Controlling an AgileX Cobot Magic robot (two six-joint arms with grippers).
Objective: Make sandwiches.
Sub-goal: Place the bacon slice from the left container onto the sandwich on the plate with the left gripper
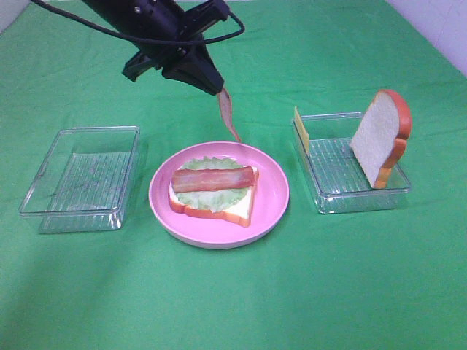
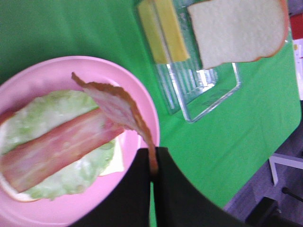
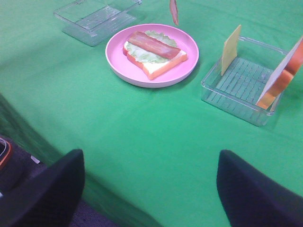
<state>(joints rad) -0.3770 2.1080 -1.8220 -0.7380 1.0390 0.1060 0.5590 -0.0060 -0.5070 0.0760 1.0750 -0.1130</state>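
Observation:
A pink plate holds a bread slice with lettuce and one bacon strip on top. My left gripper is shut on a second bacon strip, which hangs above the plate's far rim; the left wrist view shows it dangling over the plate. A second bread slice and yellow cheese lean upright in the right clear tray. My right gripper is open and empty, far from the plate, near the table's front edge.
An empty clear tray stands left of the plate. Green cloth covers the table. The table's edge and the floor show in the right wrist view.

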